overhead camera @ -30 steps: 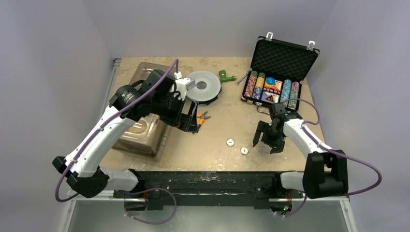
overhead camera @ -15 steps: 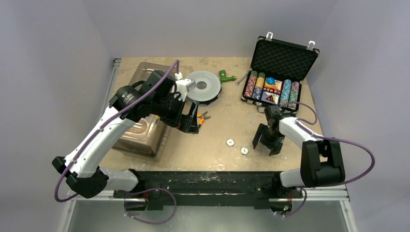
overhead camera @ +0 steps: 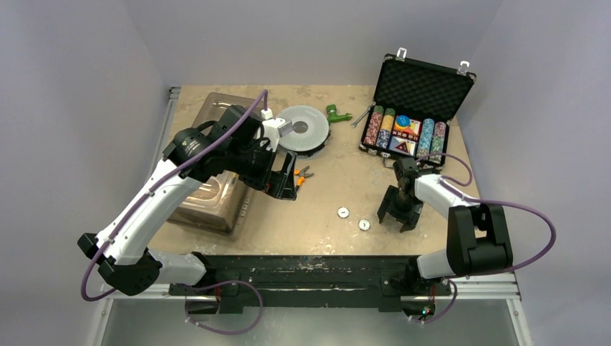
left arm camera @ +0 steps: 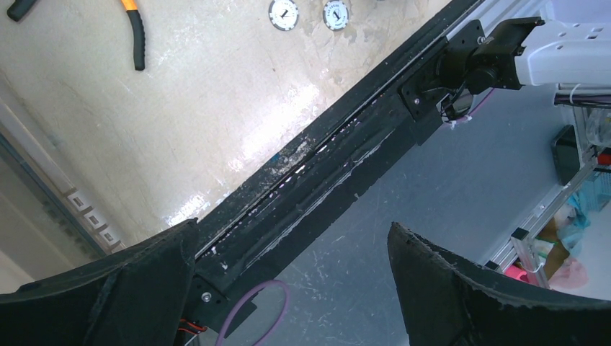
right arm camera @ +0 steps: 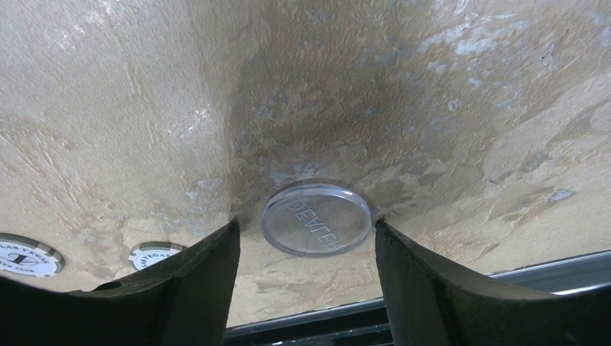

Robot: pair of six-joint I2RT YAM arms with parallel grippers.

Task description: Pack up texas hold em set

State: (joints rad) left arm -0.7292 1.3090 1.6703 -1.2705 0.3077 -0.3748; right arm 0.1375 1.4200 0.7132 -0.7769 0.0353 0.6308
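Note:
The black briefcase (overhead camera: 425, 85) stands open at the back right, with multicoloured chip rows (overhead camera: 375, 126) and cards in its foam base. My right gripper (overhead camera: 398, 211) is open, fingertips down at the table on either side of a clear round dealer button (right arm camera: 317, 218), which the gripper hides in the top view. Two white chips (overhead camera: 343, 212) (overhead camera: 364, 225) lie just left of it; they also show in the right wrist view (right arm camera: 25, 256) (right arm camera: 155, 254). My left gripper (left arm camera: 292, 227) is open and empty, held above the table's left middle (overhead camera: 282, 184).
A clear plastic bin (overhead camera: 209, 205) sits at the left under my left arm. A grey disc spool (overhead camera: 302, 130), a green fitting (overhead camera: 335, 113) and a small wrench (overhead camera: 358, 119) lie at the back. Orange-handled pliers (overhead camera: 302, 173) lie mid-table.
My right gripper has moved down onto the table around the dealer button, and its elbow swung in. The left arm has not moved.

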